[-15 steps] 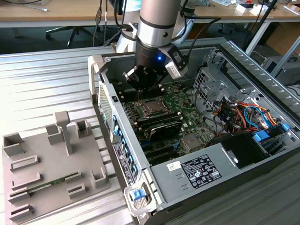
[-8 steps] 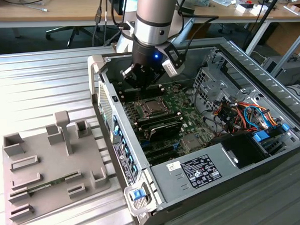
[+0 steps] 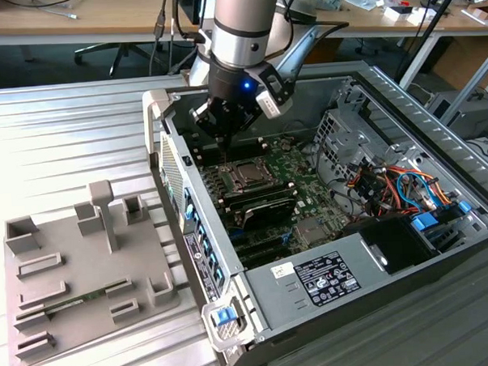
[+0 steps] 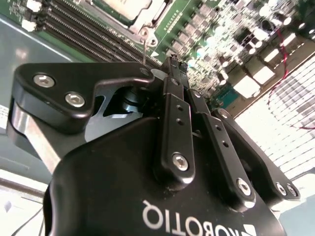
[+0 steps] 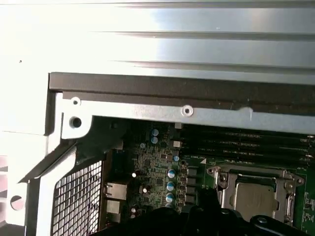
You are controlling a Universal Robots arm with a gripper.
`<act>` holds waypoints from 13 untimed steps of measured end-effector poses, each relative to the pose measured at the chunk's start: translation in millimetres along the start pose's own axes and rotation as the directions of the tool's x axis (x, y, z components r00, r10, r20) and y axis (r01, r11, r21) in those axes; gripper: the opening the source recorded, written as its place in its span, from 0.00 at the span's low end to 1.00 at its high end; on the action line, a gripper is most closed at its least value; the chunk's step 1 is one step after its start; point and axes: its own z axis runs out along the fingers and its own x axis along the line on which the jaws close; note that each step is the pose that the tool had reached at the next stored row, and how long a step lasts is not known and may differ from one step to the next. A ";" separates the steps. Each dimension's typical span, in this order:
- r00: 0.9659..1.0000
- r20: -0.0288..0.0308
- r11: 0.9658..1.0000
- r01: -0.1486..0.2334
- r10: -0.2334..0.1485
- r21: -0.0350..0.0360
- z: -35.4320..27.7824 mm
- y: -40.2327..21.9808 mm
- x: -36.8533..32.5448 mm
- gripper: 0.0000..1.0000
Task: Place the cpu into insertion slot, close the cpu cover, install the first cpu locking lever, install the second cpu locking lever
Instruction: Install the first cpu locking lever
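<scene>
The cpu [image 3: 248, 175] [image 5: 253, 201] lies flat in the motherboard's socket, its dull silver top showing. The cpu cover [image 5: 251, 172] is a silvery frame lying down around it. My gripper [image 3: 223, 138] [image 4: 176, 62] hangs inside the open computer case, just beyond the socket's far corner towards the exterior view's left. Its two black fingers [image 4: 170, 73] are pressed together, and I see nothing between them. A thin metal locking lever [image 4: 144, 49] stands up from the socket corner right beside the fingertips. I cannot tell whether it touches them.
Memory slots [image 3: 257, 205] run along the socket's near side. The case wall [image 3: 179, 182] is close on the exterior view's left. A drive cage [image 3: 339, 134], cables [image 3: 394, 184] and power supply [image 3: 329, 276] fill the right. A grey fixture tray [image 3: 86, 271] lies outside on the ribbed table.
</scene>
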 end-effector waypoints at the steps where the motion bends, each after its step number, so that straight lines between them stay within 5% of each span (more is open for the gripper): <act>1: 1.000 0.000 1.000 0.000 0.000 0.000 0.0 1.7 -0.1 0.11; 5: 1.000 0.000 1.000 0.000 0.000 -0.001 0.1 8.5 -0.6 0.11; 13: 1.000 0.000 1.000 0.002 -0.002 -0.002 0.2 10.0 -2.7 0.11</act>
